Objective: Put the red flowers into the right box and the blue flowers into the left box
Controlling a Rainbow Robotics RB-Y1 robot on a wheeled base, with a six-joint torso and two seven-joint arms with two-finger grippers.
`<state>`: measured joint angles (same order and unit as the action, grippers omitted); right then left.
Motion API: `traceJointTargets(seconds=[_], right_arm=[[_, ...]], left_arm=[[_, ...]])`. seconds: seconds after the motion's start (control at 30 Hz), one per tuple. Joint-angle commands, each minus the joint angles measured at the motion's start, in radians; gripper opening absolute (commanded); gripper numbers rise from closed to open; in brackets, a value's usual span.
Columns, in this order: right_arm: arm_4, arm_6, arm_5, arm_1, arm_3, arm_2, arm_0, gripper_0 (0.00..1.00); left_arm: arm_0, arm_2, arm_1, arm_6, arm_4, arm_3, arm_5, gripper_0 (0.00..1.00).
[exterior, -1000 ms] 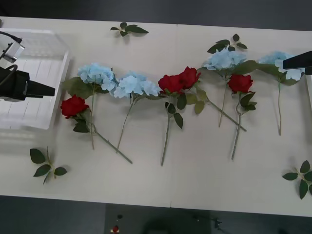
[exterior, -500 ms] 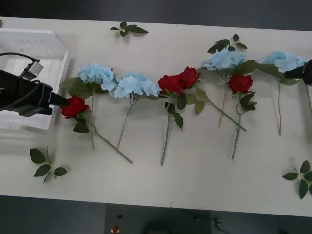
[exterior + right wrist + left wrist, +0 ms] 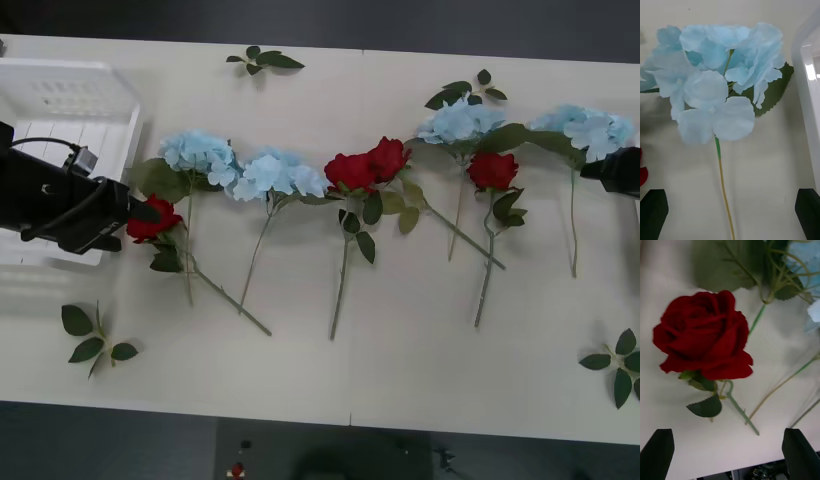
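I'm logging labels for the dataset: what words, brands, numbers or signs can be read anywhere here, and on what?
None: no readable text on the left box, the red flowers, the blue flowers, the table or either gripper.

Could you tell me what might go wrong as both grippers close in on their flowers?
The left gripper is at the leftmost red rose, whose stem crosses a neighbouring blue hydrangea stem, so lifting could drag that too. The right gripper straddles the rightmost hydrangea's thin stem, easy to miss, with a box rim close by.
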<state>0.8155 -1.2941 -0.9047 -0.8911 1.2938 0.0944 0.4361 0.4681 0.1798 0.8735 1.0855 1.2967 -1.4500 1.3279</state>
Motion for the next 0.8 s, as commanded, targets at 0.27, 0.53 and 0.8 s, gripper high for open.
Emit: traceJointTargets(seconds=[0.27, 0.53, 0.8], right_arm=[[-0.157, 0.010, 0.176, 0.106, -0.272, 0.091, 0.174, 1.00], [-0.231, 0.018, 0.256, 0.199, -0.482, 0.091, 0.289, 1.00], [-0.243, 0.025, 0.314, 0.253, -0.608, 0.091, 0.345, 1.00]], left_arm=[[0.032, 0.032, 0.013, -0.022, -0.221, -0.053, -0.052, 0.83], [0.030, 0.093, -0.014, -0.029, -0.347, -0.059, -0.167, 0.83], [0.029, 0.092, -0.088, -0.052, -0.384, -0.027, -0.167, 0.83]])
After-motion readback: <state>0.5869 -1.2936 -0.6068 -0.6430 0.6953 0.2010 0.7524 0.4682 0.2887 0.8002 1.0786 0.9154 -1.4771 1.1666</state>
